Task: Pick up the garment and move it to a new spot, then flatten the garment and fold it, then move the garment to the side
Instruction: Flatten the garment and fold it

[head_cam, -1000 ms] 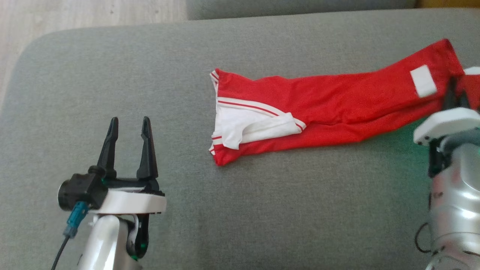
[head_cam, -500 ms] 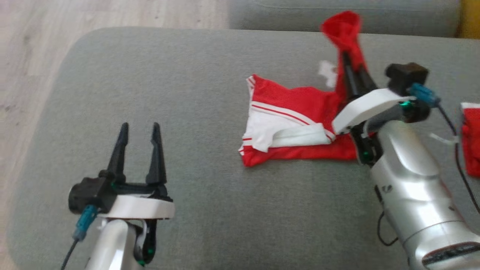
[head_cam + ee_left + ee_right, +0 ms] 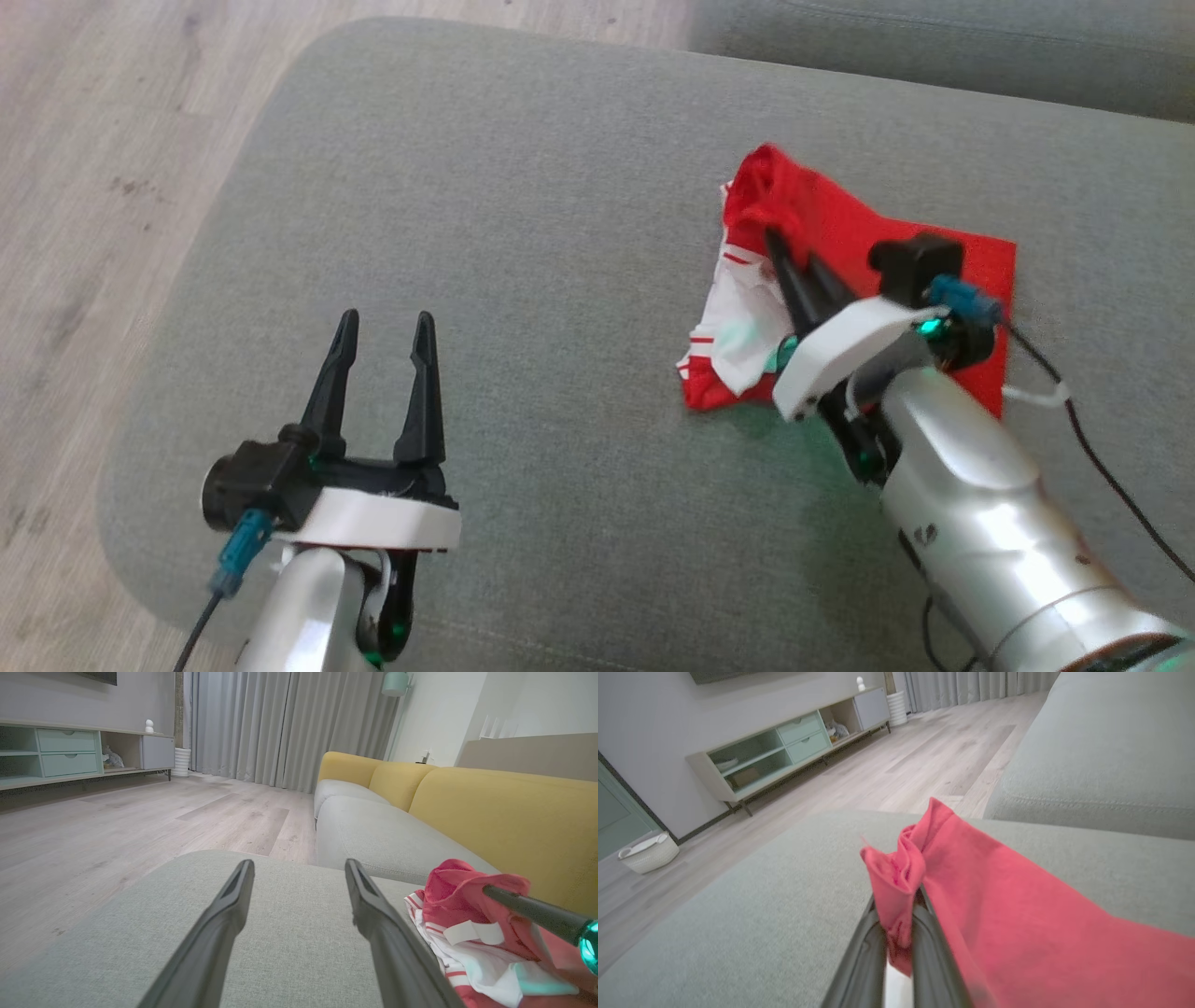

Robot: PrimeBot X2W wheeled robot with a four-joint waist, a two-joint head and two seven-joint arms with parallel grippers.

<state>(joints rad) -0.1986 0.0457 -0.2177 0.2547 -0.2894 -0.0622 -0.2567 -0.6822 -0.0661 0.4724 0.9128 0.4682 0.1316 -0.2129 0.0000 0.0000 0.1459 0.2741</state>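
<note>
You look mid-fold: your right gripper (image 3: 792, 250) pinches the red garment (image 3: 859, 219), your left gripper (image 3: 385, 322) at seven o'clock hangs open; next, lay it flat and let go.

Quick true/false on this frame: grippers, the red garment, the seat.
1. The right gripper is shut on the red garment. True.
2. The left gripper grips a corner of the red garment. False: it is open and empty above the grey cushion.
3. The red garment lies spread out flat. False: it is doubled over, one end bunched at the right gripper.
4. The sofa backrest is yellow. True.
</note>
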